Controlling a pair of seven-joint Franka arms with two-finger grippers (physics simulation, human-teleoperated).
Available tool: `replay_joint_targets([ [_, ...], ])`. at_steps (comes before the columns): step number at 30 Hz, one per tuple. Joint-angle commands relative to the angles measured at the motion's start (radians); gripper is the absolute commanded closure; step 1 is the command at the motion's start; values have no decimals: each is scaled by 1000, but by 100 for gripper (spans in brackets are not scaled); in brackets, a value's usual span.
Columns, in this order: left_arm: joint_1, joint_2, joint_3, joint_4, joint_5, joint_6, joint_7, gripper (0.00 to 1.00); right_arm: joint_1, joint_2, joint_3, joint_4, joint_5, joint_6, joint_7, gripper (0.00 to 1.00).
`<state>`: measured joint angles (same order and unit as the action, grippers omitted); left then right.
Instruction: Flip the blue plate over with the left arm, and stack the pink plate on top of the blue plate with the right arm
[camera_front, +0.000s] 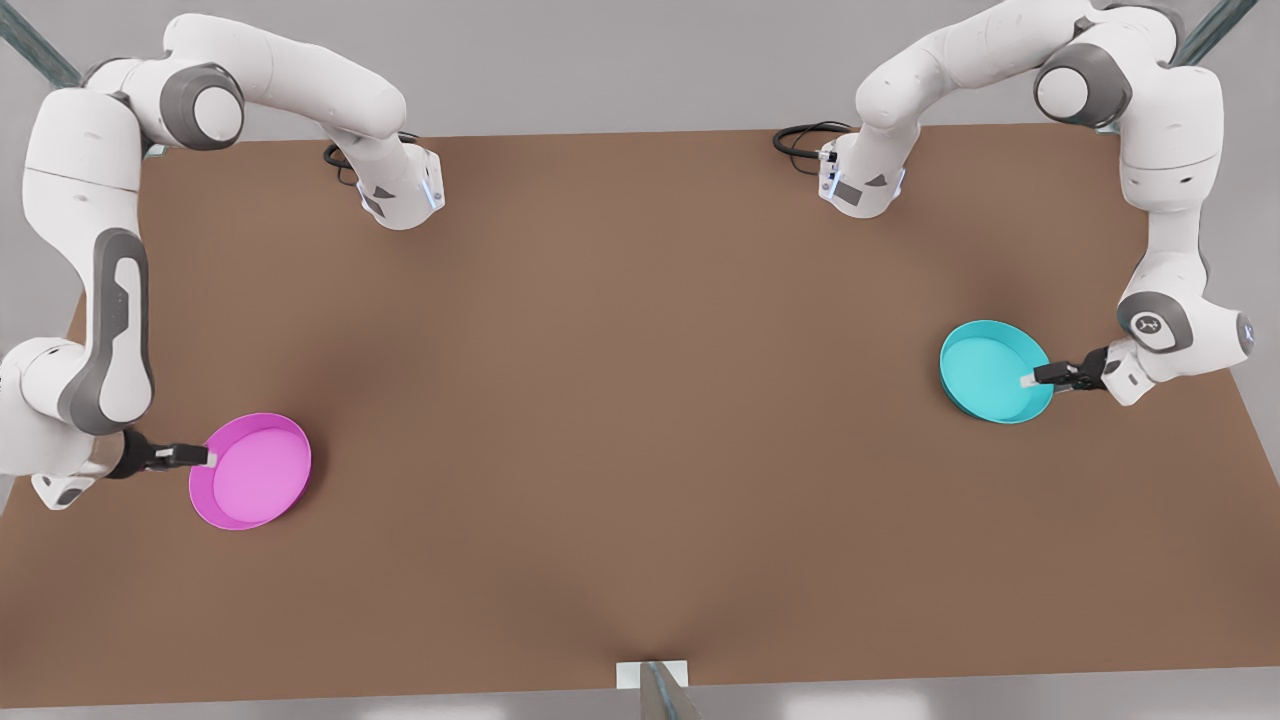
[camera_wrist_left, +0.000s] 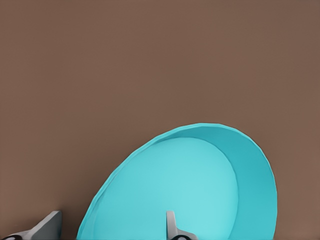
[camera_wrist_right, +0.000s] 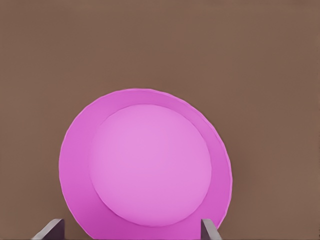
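open around the rim of one blue plate (camera_front: 985, 372), left tool (camera_front: 1030, 378); right tool (camera_front: 205, 457) spread beside one pink plate (camera_front: 255, 472).

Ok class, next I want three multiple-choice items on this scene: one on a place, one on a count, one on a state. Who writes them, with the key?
1. Where is the blue plate on the table?
A. the front view's left
B. the front view's right
C. the middle

2. How many plates are there?
A. one
B. two
C. three

3. How does the pink plate lie?
A. hollow side up
B. upside down
C. stacked on the blue plate

Key:
1 B, it is at the left gripper, on the front view's right.
2 B, one is blue and one is pink.
3 A, its lighter inside faces up beside the right gripper.
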<state>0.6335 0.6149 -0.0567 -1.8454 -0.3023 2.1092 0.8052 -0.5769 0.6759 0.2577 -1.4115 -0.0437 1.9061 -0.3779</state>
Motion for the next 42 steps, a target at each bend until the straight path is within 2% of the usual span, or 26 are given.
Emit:
replay_joint_targets([
  [1,0,0,0,0,-3,0,2,15,-1,5,0,2,-1,4,-10,0],
  [2,0,0,0,0,-1,0,2,30,-6,14,0,2,-1,27,-30,0],
  [5,0,0,2,0,3,0,3,39,-11,63,-1,25,-1,94,-110,0],
  [9,0,6,2,0,3,0,3,42,9,50,3,28,8,82,-98,0],
  [10,0,8,2,0,3,0,3,44,22,31,11,51,11,35,-78,0],
  [12,0,16,2,0,3,2,3,45,115,-9,9,187,4,-214,62,0],
  [14,2,17,2,0,3,2,5,46,153,-76,9,186,4,-321,168,0],
  [19,2,16,2,3,3,0,3,47,158,-76,9,187,2,-321,165,0],
  [22,2,16,2,3,3,2,3,55,183,-76,9,192,1,-320,166,0],
  [25,2,16,3,3,3,2,5,60,173,-76,8,192,1,-317,159,0],
  [42,2,23,3,3,8,11,5,71,193,-67,2,193,-16,-272,168,0],
])
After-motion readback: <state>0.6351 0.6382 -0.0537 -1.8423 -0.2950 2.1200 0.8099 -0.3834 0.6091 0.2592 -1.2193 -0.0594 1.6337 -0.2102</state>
